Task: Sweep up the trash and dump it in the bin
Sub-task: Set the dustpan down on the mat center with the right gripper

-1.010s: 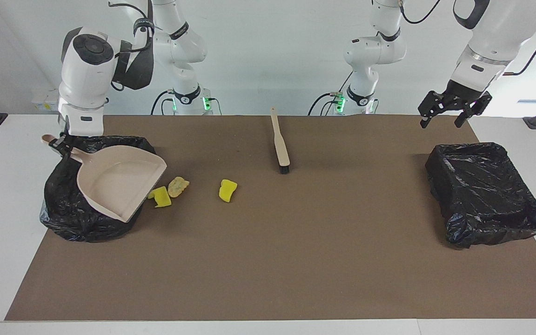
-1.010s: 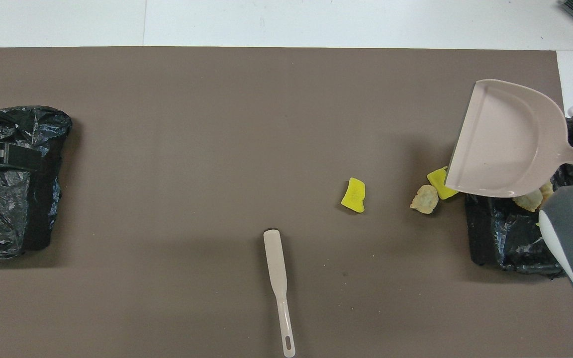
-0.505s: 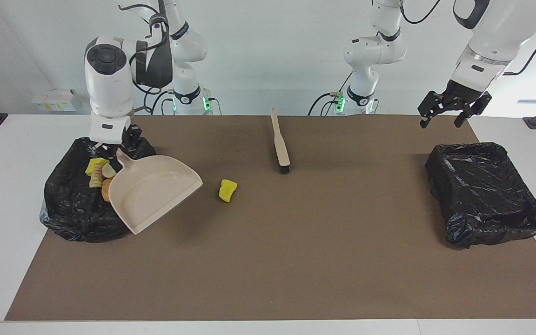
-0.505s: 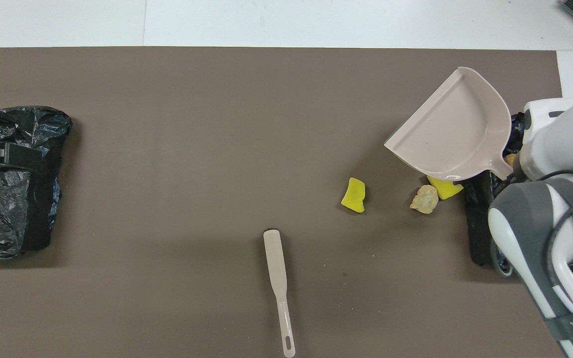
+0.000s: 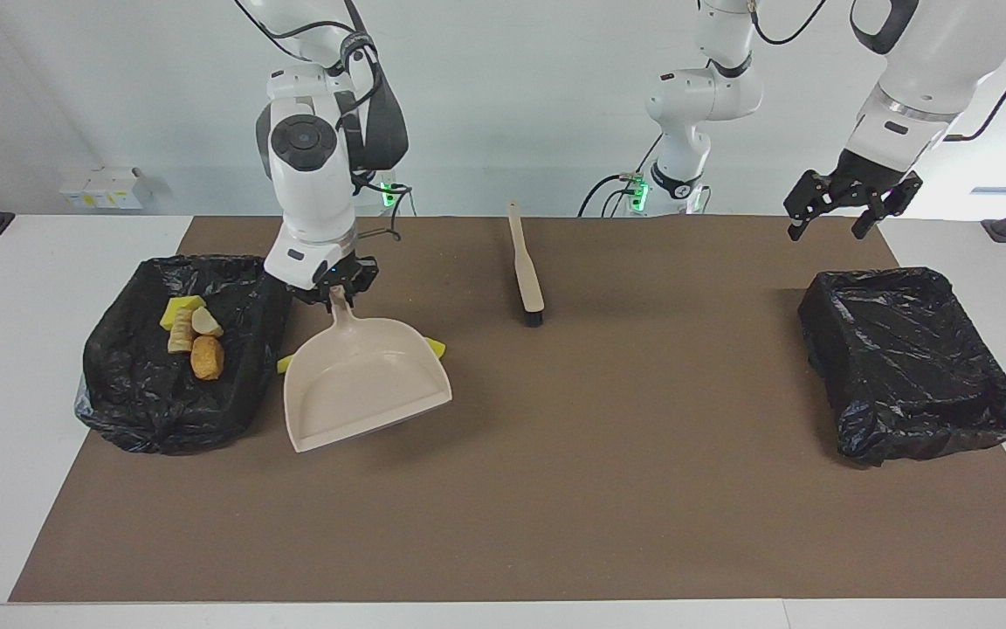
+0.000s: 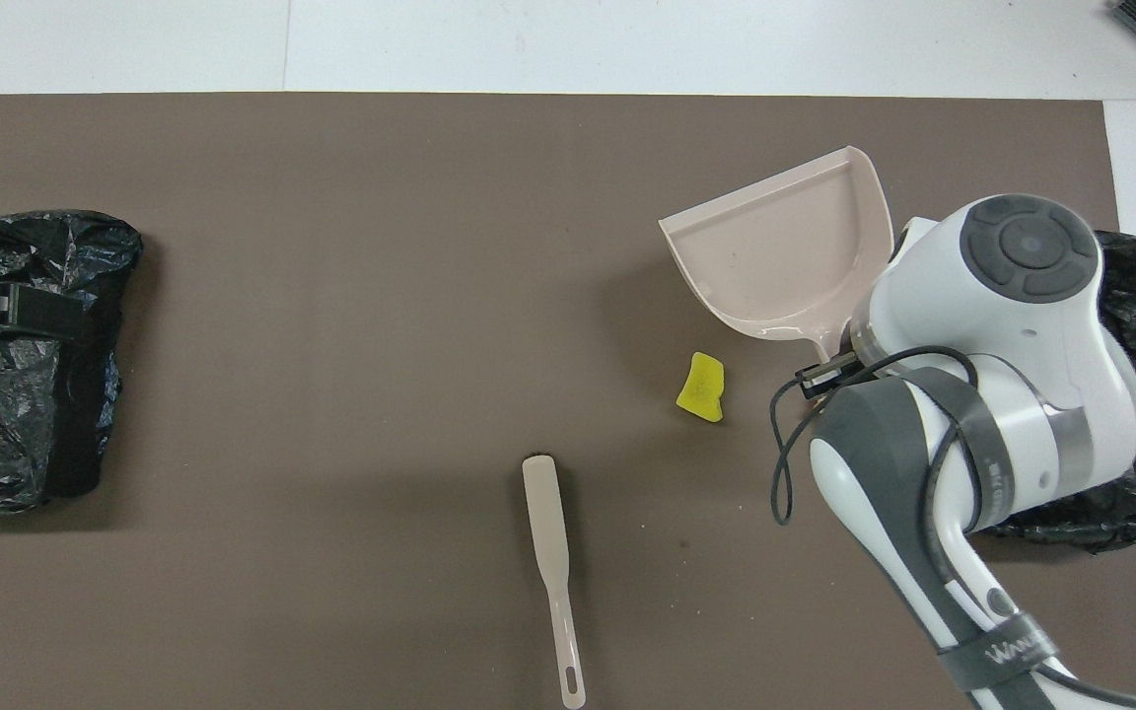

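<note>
Dustpan [image 5: 368, 384], gripped at handle by right gripper [image 5: 331, 293], raised over desk [image 5: 555, 489] beside bin [image 5: 132, 411] (four trash pieces [image 5: 191, 335] inside), likely for remaining sponge [image 6: 702, 388]; left gripper [image 5: 830, 218] spread, waiting; brush [image 5: 526, 266] lying unused.

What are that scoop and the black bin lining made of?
The dustpan looks like moulded beige plastic: smooth, with a faint sheen. The lining of the bin seems to be thin plastic film: glossy and crinkled.
</note>
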You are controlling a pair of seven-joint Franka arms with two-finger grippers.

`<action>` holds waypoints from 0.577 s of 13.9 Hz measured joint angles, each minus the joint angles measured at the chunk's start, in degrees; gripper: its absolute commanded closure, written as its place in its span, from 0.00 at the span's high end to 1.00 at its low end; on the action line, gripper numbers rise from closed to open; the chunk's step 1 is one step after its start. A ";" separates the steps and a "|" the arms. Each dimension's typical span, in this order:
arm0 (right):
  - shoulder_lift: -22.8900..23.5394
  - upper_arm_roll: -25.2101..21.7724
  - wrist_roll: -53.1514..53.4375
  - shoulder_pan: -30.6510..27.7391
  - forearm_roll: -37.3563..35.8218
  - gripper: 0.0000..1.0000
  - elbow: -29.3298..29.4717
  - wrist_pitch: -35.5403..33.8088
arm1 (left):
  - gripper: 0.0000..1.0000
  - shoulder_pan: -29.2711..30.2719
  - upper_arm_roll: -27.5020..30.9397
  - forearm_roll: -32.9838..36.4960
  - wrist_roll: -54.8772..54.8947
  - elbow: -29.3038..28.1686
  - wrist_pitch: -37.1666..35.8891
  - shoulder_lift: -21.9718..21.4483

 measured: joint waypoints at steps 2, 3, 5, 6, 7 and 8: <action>2.89 -0.01 4.02 3.27 1.88 0.00 2.69 0.00 | 1.00 0.00 0.00 0.00 0.00 0.00 0.00 0.00; 4.57 0.01 7.43 5.11 2.46 0.00 4.11 0.07 | 1.00 0.00 0.00 0.00 0.00 0.00 0.00 0.00; 7.78 0.06 14.12 8.51 4.72 0.00 6.57 0.18 | 1.00 0.00 0.02 0.00 0.00 0.00 0.00 0.00; 9.23 0.07 16.65 10.15 5.72 0.00 7.88 0.19 | 1.00 0.00 0.01 0.00 0.00 0.00 0.00 0.00; 10.87 0.08 19.46 11.89 6.17 0.00 9.62 0.19 | 1.00 0.00 0.02 0.00 0.01 0.00 0.00 0.00; 12.99 0.08 22.57 13.84 6.29 0.00 11.90 0.16 | 1.00 0.00 0.02 0.00 0.01 0.00 0.00 0.00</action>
